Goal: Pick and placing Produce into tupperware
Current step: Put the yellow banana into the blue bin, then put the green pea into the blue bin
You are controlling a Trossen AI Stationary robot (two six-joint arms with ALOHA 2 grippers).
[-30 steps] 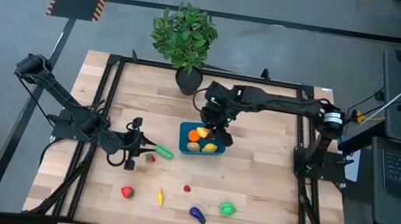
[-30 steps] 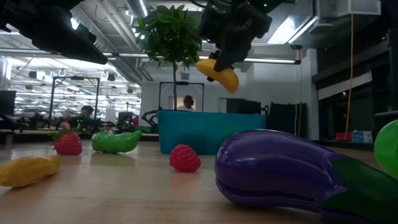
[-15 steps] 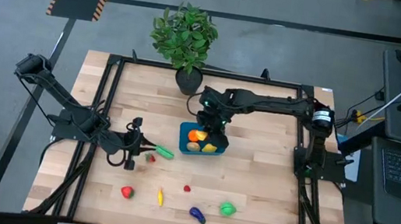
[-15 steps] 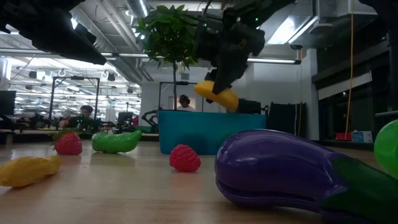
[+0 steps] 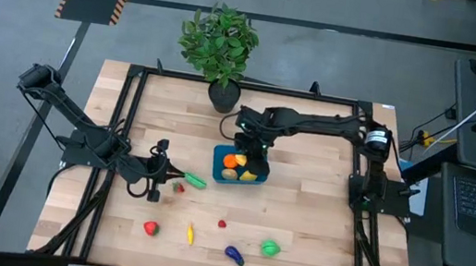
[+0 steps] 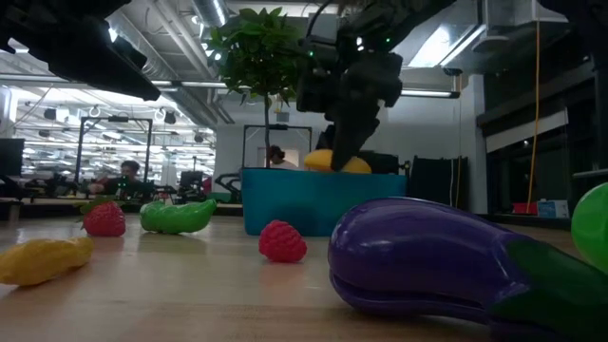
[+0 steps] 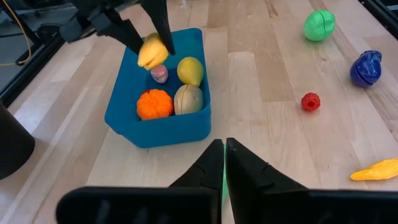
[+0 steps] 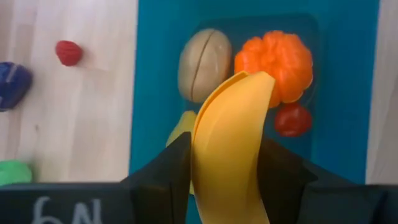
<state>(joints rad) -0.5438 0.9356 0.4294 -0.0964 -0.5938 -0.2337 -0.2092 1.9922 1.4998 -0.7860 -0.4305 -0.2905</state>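
Right arm stretched from its base at the table's 3 o'clock edge toward centre, wrist bent down, right gripper [image 5: 253,157] pointing down at a slant over the tub [image 5: 219,163] and clamped on a banana [image 8: 231,149], one dark finger [image 8: 163,173] pressed to each side (fingertips low, about at the rim in the low view [image 6: 339,157]). Left arm folded low from its shoulder at the 9 o'clock corner, forearm lying along the table toward 3 o'clock, left gripper [image 5: 157,176] idle near the left-centre of the table, fingers [image 7: 214,163] pressed together with no gap, holding nothing.
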